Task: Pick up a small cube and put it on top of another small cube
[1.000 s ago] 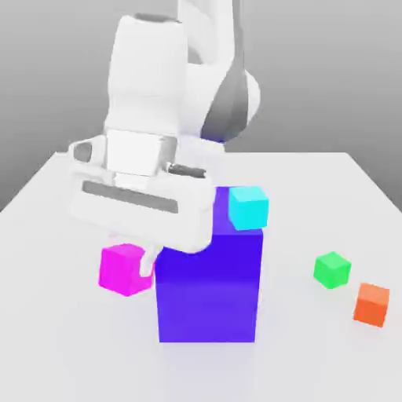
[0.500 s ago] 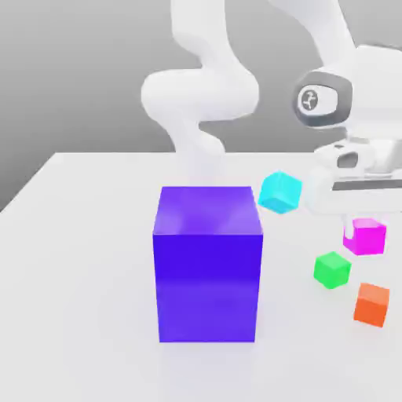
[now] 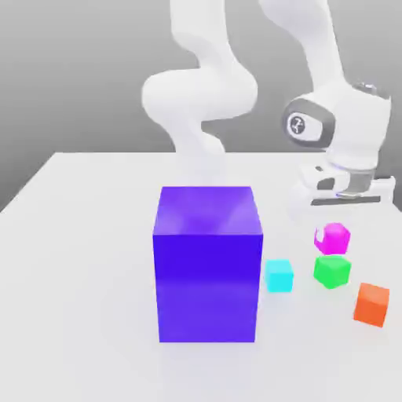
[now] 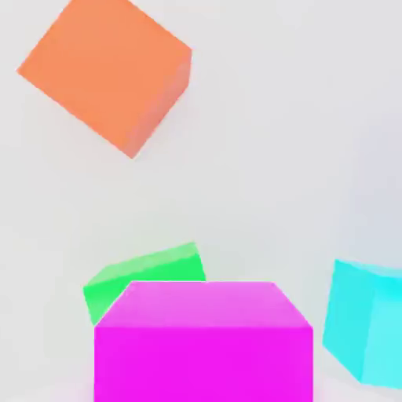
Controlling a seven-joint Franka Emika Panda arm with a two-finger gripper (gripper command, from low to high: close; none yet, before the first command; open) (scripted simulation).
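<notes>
- Jaws of the gripper [image 3: 333, 233] are closed on the pink cube [image 3: 334, 239], one on each side, in the exterior view; the cube hangs under the hand, close to the green cube [image 3: 332, 272], and I can't tell if the two touch.
- The green cube sits on the table [image 3: 94, 275]; the orange cube [image 3: 371, 305] is near it, toward the exterior view's right; the light-blue cube [image 3: 279, 275] is on its other side, between it and the big blue block [image 3: 207, 275].
- The pink cube should be light and stiff, like a toy block; it won't squash or break easily, but its smooth sides may be a bit slippery; the best hold is on two flat sides that face each other, around the middle, so the bottom is free to sit down.
- In the hand view the pink cube looks bright and plain, with flat faces and sharp edges; its near face looks a little darker than the face next to it; it hides part of the green cube.
- The next job is likely to line it up over the green cube, then let it down softly; a bump could push the green one away.
</notes>
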